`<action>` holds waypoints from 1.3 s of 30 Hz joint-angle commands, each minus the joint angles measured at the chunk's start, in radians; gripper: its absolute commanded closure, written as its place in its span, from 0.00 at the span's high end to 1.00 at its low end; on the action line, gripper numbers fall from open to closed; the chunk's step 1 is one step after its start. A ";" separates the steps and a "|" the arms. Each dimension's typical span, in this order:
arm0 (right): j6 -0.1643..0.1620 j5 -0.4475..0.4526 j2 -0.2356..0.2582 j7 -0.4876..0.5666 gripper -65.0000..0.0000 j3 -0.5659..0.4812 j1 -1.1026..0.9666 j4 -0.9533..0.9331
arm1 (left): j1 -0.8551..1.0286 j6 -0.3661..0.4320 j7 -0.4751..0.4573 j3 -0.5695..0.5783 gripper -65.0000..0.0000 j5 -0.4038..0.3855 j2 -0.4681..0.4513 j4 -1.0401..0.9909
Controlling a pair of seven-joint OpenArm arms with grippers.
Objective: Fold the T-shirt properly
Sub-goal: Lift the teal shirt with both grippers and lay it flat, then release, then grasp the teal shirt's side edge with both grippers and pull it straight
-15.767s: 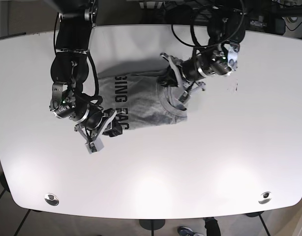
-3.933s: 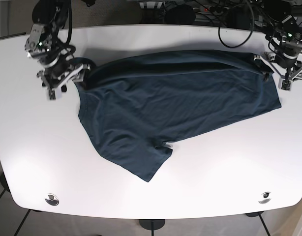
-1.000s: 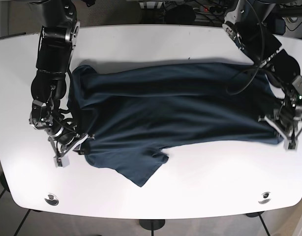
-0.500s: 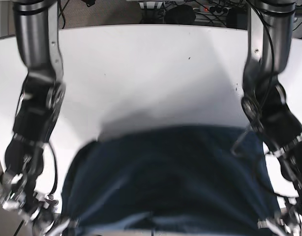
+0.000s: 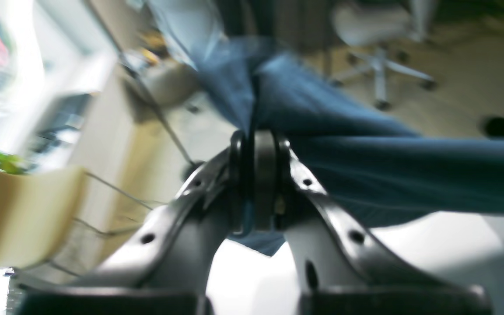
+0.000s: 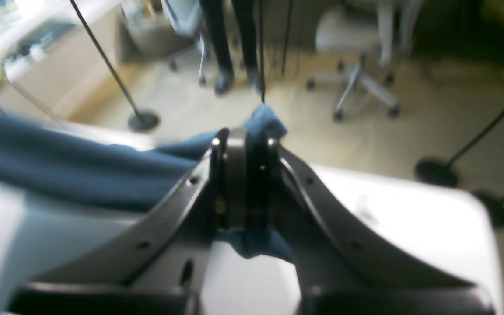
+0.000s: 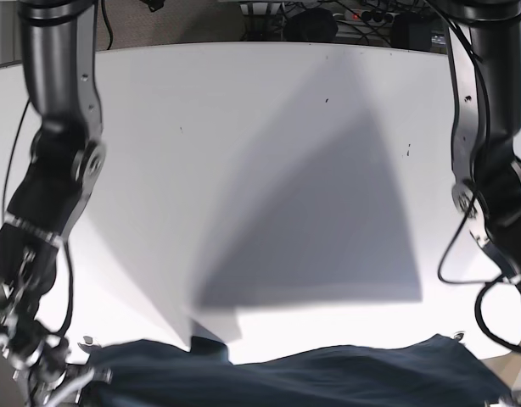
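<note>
Cloth fills the bottom edge of the base view: the shirt [image 7: 303, 373], dark blue, is lifted close to the camera and stretched across between both arms, clear of the table [image 7: 269, 153], where only its shadow falls. Up close, the left gripper [image 5: 256, 175] has its jaws pressed together on a bunched fold of fabric, and the right gripper [image 6: 243, 175] is likewise clamped on a small tuft poking out above its tips. Both wrist views are blurred, so which part of the hem or shoulder each holds cannot be told. Beyond the grippers, a floor with office chairs [image 6: 357, 83] shows.

Shirt fabric like this looks light, soft and limp — it will sag between the two holds and swing if moved fast. Judged from here, pinching at corners or seam edges and keeping it taut should let it lay down flat for folding.
</note>
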 commanded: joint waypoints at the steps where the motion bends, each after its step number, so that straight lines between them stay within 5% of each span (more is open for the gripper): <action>1: 0.006 0.014 -0.008 0.022 0.03 0.017 -0.095 0.082 | 0.117 0.000 0.007 0.000 0.01 0.002 0.002 0.082; 7: -0.002 0.126 -0.040 0.026 0.03 0.084 -0.566 0.244 | 0.619 -0.105 0.010 -0.194 0.01 0.004 0.063 0.333; 14: 0.005 0.157 -0.045 0.023 0.03 0.173 -0.892 0.382 | 1.010 -0.107 0.042 -0.327 0.01 0.004 0.132 0.579; 27: 0.006 0.157 -0.048 0.022 0.03 0.205 -1.181 0.488 | 1.340 -0.107 0.042 -0.499 0.01 0.004 0.180 0.660; 35: 0.003 0.157 -0.045 0.020 0.07 0.204 -1.328 0.488 | 1.476 -0.107 0.042 -0.505 0.02 0.008 0.215 0.662; 37: 0.005 0.157 -0.046 0.020 0.23 0.205 -1.367 0.510 | 1.495 -0.107 0.042 -0.504 0.14 0.010 0.215 0.662; 39: 0.005 0.157 -0.049 0.023 0.52 0.207 -1.426 0.608 | 1.499 -0.107 0.042 -0.505 0.49 0.010 0.212 0.662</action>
